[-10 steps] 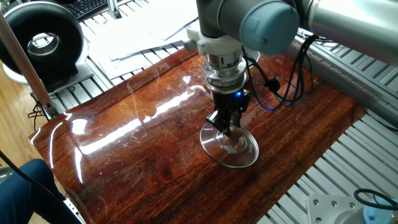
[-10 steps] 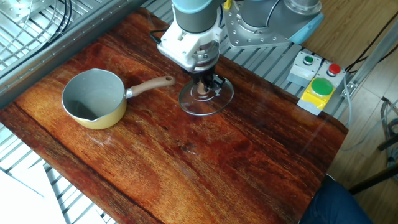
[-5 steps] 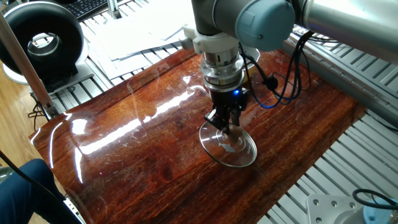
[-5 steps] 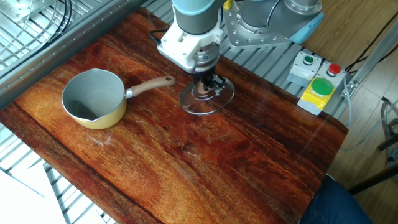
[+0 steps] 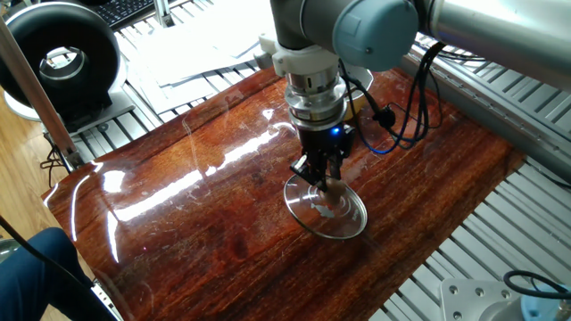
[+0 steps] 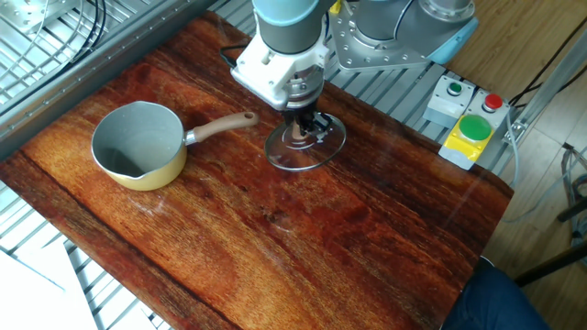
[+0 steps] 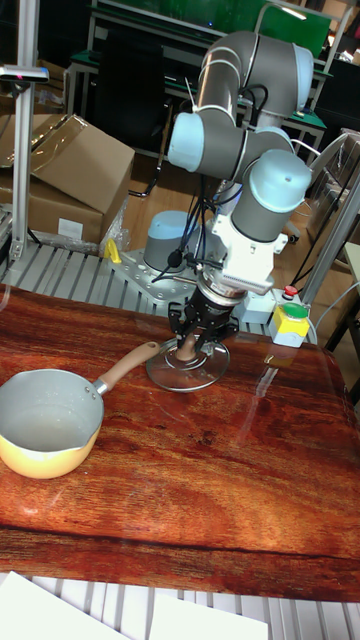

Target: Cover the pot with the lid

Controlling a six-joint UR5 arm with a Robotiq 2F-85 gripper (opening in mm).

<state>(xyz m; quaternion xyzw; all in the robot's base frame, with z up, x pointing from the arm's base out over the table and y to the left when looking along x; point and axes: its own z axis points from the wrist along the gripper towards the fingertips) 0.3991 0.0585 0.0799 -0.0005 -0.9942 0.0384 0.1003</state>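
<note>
The pot (image 6: 138, 145) is a small yellow saucepan with a pale inside and a light wooden handle (image 6: 222, 127) that points right. It stands at the left of the wooden table, also low on the left as the pot (image 7: 45, 420) in the tall fixed view. The lid (image 6: 305, 148), clear glass with a brown knob, is tilted just right of the handle's tip. My gripper (image 6: 301, 134) comes straight down and is shut on the knob. The lid (image 5: 326, 210) under the gripper (image 5: 323, 183) hangs clear of the tabletop. The gripper (image 7: 190, 350) and lid (image 7: 188, 368) stand apart from the pot.
A yellow button box (image 6: 470, 136) and a grey one (image 6: 446, 96) sit on the metal frame right of the table. The robot base (image 6: 385, 37) stands behind the lid. A black round device (image 5: 62, 58) and papers (image 5: 205, 49) lie beyond the table's far side.
The arm with the lid in its grip has shifted slightly, a few pixels to the left in one fixed view. The pot has not moved.
</note>
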